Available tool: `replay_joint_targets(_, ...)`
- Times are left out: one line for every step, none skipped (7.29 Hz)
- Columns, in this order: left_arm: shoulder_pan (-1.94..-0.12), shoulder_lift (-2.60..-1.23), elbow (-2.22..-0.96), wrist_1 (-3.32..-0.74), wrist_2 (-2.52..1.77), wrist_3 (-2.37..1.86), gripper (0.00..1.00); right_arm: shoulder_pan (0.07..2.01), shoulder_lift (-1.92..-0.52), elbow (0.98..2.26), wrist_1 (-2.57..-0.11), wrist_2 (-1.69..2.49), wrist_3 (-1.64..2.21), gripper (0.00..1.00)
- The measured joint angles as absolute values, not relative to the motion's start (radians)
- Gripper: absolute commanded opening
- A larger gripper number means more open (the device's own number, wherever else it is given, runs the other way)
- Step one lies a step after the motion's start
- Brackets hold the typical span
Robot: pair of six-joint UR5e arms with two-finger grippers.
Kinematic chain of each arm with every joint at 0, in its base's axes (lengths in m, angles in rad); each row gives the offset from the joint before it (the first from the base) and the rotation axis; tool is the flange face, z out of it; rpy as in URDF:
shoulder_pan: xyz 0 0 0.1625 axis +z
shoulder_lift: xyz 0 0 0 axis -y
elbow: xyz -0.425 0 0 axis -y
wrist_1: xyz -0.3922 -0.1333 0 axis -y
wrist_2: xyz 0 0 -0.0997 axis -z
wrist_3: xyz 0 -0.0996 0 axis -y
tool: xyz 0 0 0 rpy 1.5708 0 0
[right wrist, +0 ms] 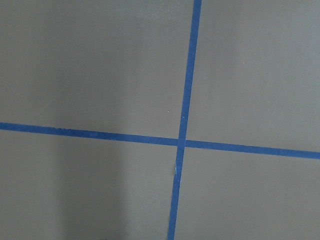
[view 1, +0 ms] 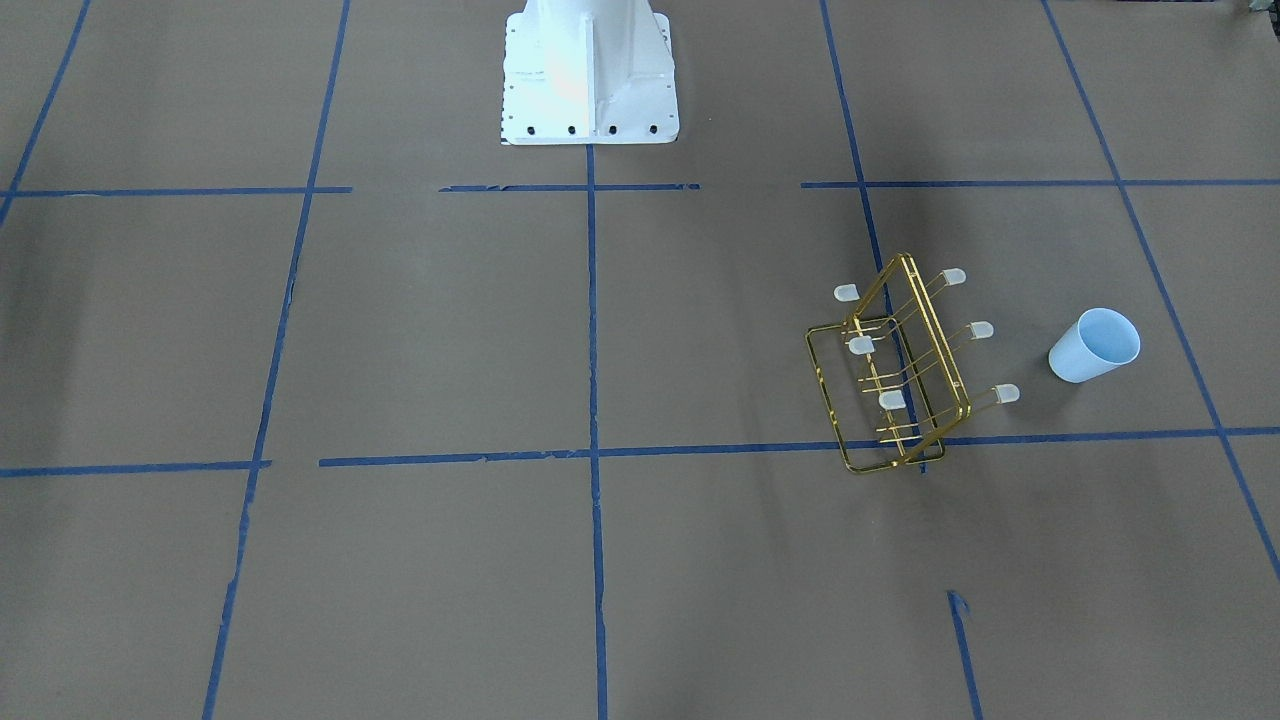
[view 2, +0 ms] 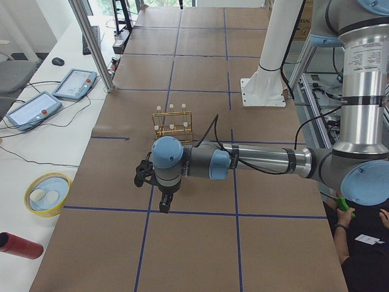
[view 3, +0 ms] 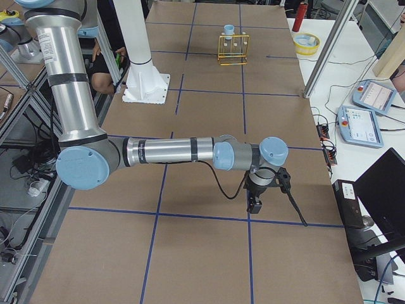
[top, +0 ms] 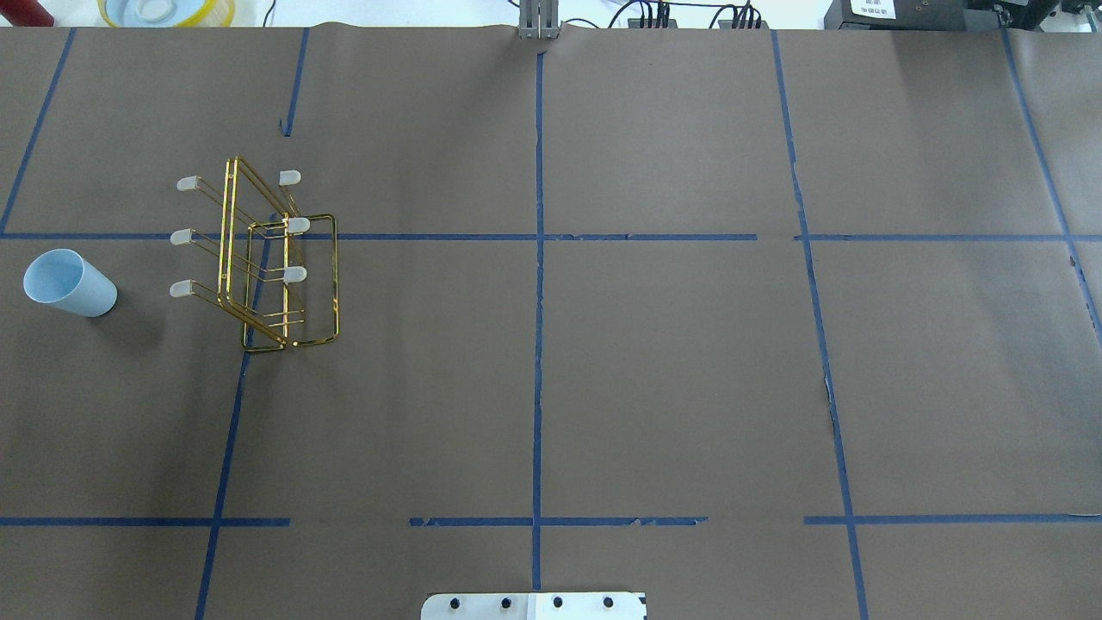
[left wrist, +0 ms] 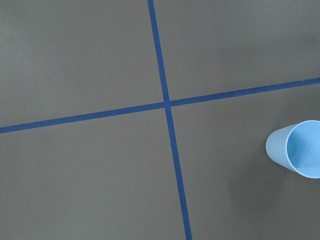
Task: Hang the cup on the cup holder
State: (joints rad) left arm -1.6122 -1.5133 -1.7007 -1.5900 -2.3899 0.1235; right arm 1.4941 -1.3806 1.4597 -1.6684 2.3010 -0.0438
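Brown paper table, blue tape grid; cup near cup holder, left; left gripper, right gripper: spread unclear.

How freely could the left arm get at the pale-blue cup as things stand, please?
Probably freely, yes. The pale-blue cup stands by itself on the robot's left side, apart from the gold wire rack, and the left wrist view shows it near the frame's edge with nothing standing in the way.
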Motion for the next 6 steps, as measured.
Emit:
replay_joint_targets(-1.612,-1.512,-1.704,-1.591,-2.389,0.123,1.00,1.494,-1.381,1.460,-1.669,2.301,-0.044,1.00)
replay_joint_targets(-1.613,-1.510,-1.707,-1.592,-2.388,0.124,1.00,1.494,-1.381,1.460,-1.669,2.301,-0.043,1.00)
replay_joint_targets(-1.613,-1.510,-1.707,-1.592,-2.387,0.124,1.00,1.494,-1.381,1.460,-1.669,2.301,-0.043,1.00)
replay_joint_targets(-1.613,-1.507,-1.712,-1.592,-2.387,0.124,1.00,1.494,-1.381,1.460,-1.669,2.301,-0.043,1.00)
replay_joint_targets(-1.613,-1.504,-1.719,-1.591,-2.387,0.124,1.00,1.494,-1.381,1.460,-1.669,2.301,-0.043,1.00)
replay_joint_targets(-1.613,-1.502,-1.723,-1.593,-2.386,0.127,1.00,1.494,-1.381,1.459,-1.669,2.301,-0.044,1.00)
